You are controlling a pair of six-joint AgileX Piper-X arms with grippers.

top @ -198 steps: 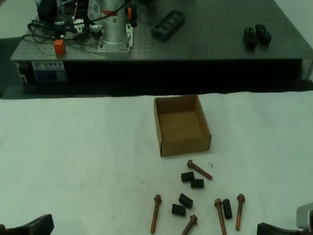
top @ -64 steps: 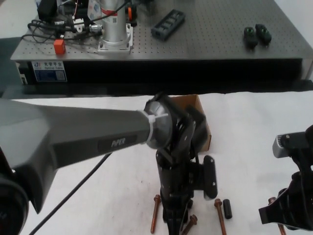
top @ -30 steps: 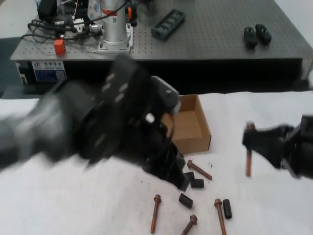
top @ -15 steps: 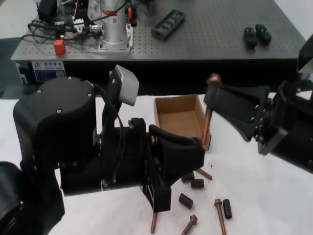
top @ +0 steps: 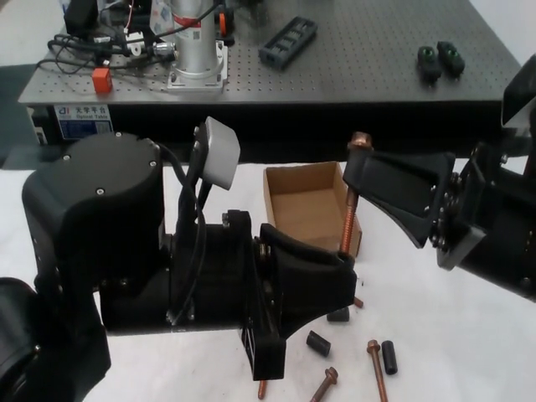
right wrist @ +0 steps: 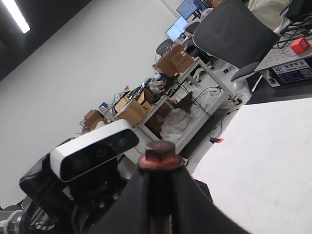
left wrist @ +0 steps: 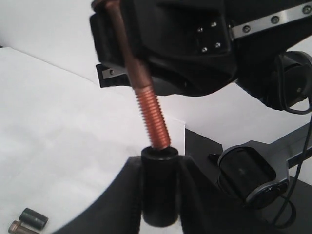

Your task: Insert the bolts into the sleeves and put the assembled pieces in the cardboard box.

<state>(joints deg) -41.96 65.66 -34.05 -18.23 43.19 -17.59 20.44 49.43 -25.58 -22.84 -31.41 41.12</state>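
Note:
My left gripper (left wrist: 160, 187) is shut on a black sleeve (left wrist: 159, 195), held upright above the table. The right gripper (top: 358, 180) is shut on a copper bolt (top: 348, 205) that hangs head-up in front of the cardboard box (top: 295, 219). In the left wrist view the bolt's (left wrist: 146, 105) threaded tip sits at the sleeve's open mouth, just entering it. The right wrist view shows the bolt's head (right wrist: 157, 157) between my right gripper's (right wrist: 158, 187) fingers. The left gripper (top: 339, 272) is directly under the bolt in the high view.
Loose sleeves (top: 316, 343) (top: 389, 356) (top: 338, 315) and bolts (top: 327, 383) (top: 376, 368) lie on the white cloth in front of the box. A raised metal breadboard (top: 377, 59) with gear stands behind the box. Both arms crowd the middle.
Both arms came in, lifted a sleeve and a bolt off the cloth and brought them together. In the last half second the bolt shifted slightly down and left onto the sleeve.

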